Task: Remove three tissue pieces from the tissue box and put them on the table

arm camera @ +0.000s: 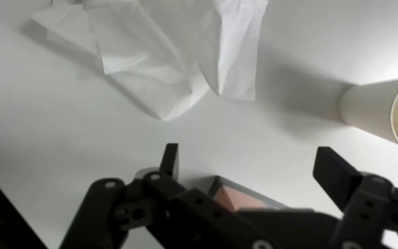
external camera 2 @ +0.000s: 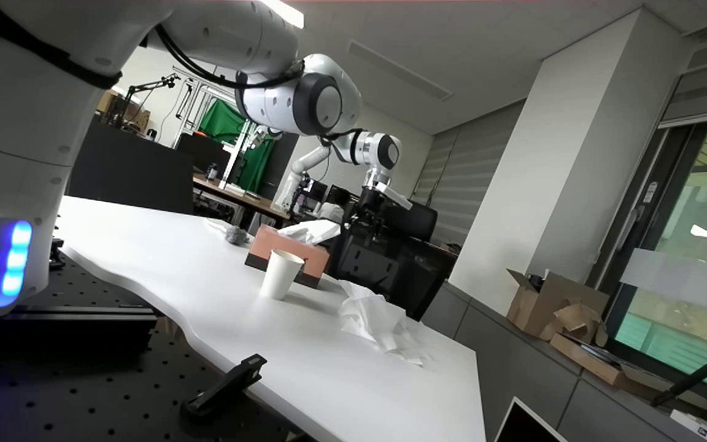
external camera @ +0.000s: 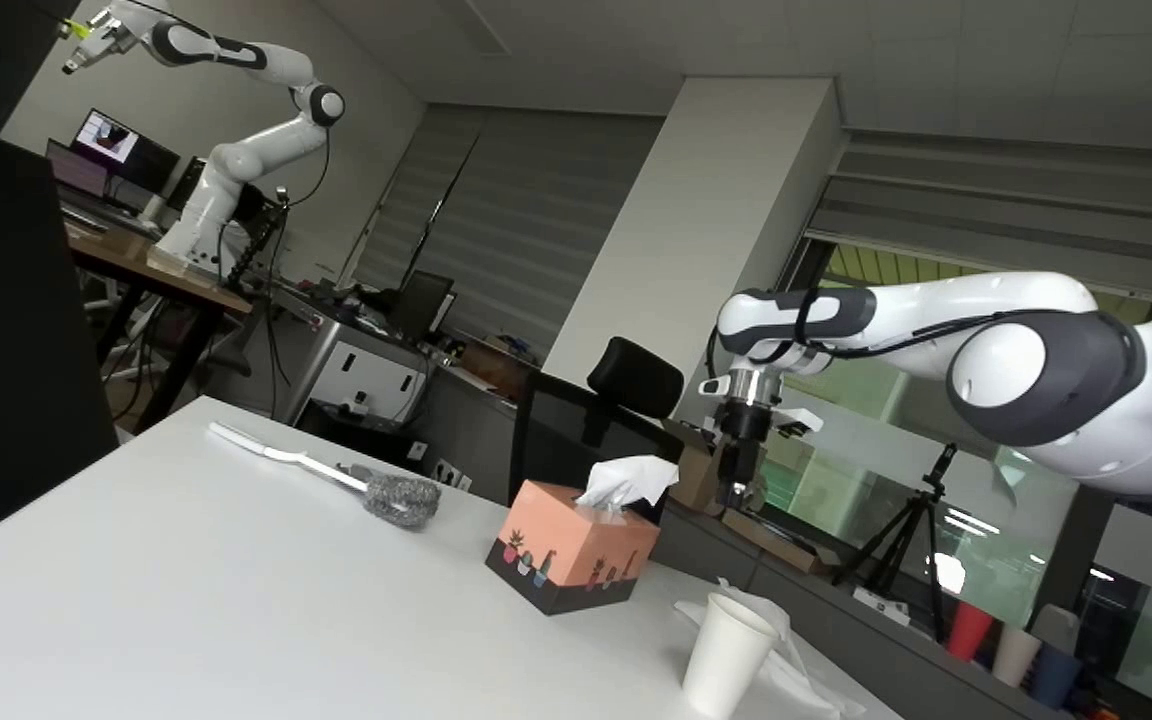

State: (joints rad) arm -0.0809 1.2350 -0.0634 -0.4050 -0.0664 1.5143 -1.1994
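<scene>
Tissue pieces (external camera 2: 372, 316): crumpled white heap on the table (external camera 2: 384, 399), nearest of the loose items in an exterior view. Sheets overlap; number cannot be told.

Cup (external camera 2: 280, 276): count 1, white, upright, a little farther back. Wrist view shows a gap between it and the tissue pieces. In both exterior views it stands in the line of sight, masking part of the tissue pieces or of the box.

Tissue box (external camera: 576, 550): count 1, pink over a dark base, upright on the table. One sheet (external camera: 631, 480), as far as shows, stands up out of its top.

Gripper (arm camera: 248, 162): count 1, released, fingers (arm camera: 335, 176) spread wide. Hangs in the air, higher than the box, to picture right of it in both exterior views, apart from it. Wrist view: box corner visible below, partly covered by the gripper.

Brush (external camera: 401, 500): count 1, grey head, white handle, lying on the table well apart from the tissue pieces.

Chair (external camera: 636, 378): count 1, black, behind the table.

Tripod (external camera: 926, 495): count 1, farther back.

Second arm (external camera: 276, 145): count 1, on a wooden desk (external camera: 121, 250) across the room.
</scene>
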